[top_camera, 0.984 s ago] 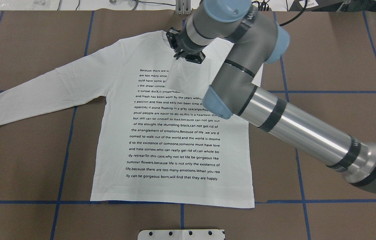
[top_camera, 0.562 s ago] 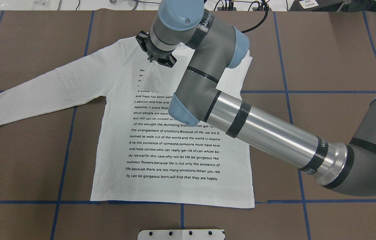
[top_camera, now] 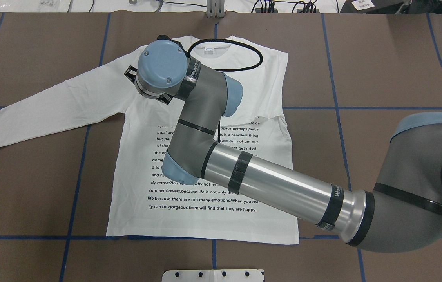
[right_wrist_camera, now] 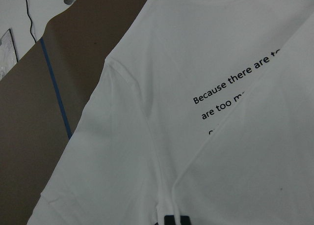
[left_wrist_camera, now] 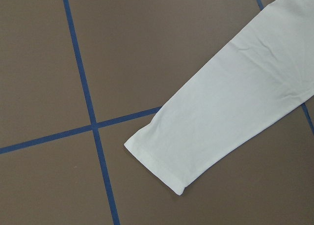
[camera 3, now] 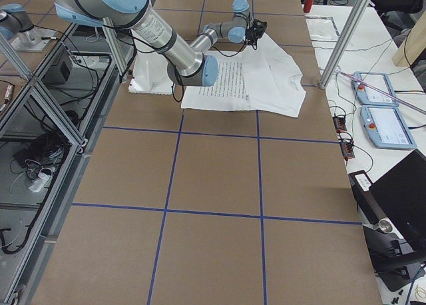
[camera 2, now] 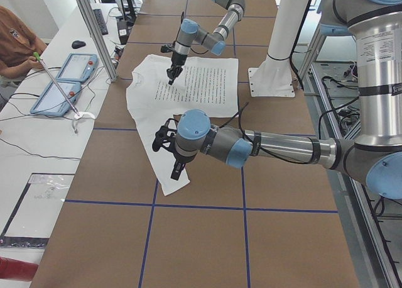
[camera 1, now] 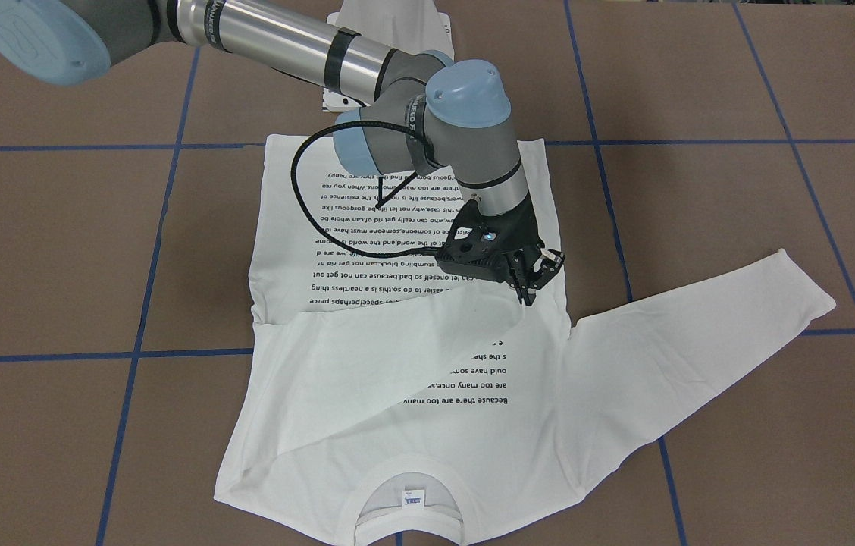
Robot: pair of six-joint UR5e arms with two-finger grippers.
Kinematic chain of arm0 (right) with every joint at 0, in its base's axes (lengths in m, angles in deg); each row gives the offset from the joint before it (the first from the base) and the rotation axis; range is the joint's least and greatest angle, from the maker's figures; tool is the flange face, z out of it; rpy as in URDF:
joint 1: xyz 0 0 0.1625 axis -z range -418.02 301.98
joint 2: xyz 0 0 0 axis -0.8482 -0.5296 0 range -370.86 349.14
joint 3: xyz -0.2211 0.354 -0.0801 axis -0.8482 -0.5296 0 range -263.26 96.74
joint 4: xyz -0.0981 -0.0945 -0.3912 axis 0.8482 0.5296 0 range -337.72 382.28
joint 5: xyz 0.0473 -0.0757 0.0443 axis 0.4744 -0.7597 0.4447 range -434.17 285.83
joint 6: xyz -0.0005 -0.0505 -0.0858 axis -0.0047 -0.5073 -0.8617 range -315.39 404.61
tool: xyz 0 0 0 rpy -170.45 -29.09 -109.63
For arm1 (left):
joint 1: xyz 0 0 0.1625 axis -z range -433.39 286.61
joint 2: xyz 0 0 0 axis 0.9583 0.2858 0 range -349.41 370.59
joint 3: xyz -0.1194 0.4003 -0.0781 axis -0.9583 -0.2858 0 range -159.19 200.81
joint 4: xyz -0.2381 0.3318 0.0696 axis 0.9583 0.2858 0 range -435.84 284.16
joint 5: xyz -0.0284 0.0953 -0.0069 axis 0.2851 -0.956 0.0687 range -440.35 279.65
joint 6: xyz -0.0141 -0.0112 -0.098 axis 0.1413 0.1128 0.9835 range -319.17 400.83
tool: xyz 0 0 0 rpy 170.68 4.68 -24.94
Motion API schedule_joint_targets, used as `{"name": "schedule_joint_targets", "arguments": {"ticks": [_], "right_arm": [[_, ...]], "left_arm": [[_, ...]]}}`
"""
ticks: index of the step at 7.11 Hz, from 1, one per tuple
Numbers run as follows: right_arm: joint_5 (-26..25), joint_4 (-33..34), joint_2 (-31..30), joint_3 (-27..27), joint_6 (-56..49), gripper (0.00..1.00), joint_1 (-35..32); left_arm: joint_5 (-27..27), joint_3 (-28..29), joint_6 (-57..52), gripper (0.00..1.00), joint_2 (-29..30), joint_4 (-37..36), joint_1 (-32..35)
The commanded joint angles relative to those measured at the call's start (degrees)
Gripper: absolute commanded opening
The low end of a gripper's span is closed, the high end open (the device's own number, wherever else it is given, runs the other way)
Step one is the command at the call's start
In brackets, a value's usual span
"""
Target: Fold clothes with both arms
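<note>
The white long-sleeved T-shirt [top_camera: 276, 78] lies flat, text side up, collar [camera 1: 408, 504] at the far edge from the robot. Its right sleeve is folded across the chest [camera 1: 367, 356] and covers the upper text lines. My right gripper [camera 1: 536, 282] hangs low over the chest near the left armpit, at the end of the folded sleeve. In the right wrist view its fingertips [right_wrist_camera: 169, 220] look pinched on white fabric. The left sleeve [top_camera: 48, 105] lies stretched out. My left gripper [camera 2: 164, 143] hovers over that sleeve's cuff [left_wrist_camera: 162, 156]; it is open.
The white pedestal plate [top_camera: 213, 275] stands at the table's near edge. A black cable loop [top_camera: 244, 58] of the right arm hangs over the collar area. Blue tape lines [top_camera: 76, 176] grid the brown table. An operator [camera 2: 16, 43] and tablets [camera 2: 63, 80] are beyond the far edge.
The right arm has swung left across the shirt, carrying the right sleeve over the chest. The collar is now uncovered and the upper text lines are covered.
</note>
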Motion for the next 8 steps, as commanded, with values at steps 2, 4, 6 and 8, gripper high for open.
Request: {"name": "schedule_joint_targets", "arguments": {"ticks": [2, 4, 6, 8], "right_arm": [[-2.63, -2.86, 0.40, -1.34, 0.00, 0.00, 2.04], [-3.33, -3.30, 0.40, -1.52, 0.00, 0.29, 2.05], [-4.74, -3.30, 0.83, -2.22, 0.00, 0.99, 2.05], [-4.57, -3.30, 1.01, -2.06, 1.83, 0.99, 1.79]], "left_arm": [[-0.05, 0.03, 0.00, 1.00, -0.11, 0.00, -0.03], [0.03, 0.03, 0.17, 1.00, -0.19, -0.09, -0.03], [0.47, 0.20, 0.18, 1.00, -0.11, -0.35, -0.81], [0.38, 4.22, 0.09, 0.99, 0.42, 0.78, -3.96]]}}
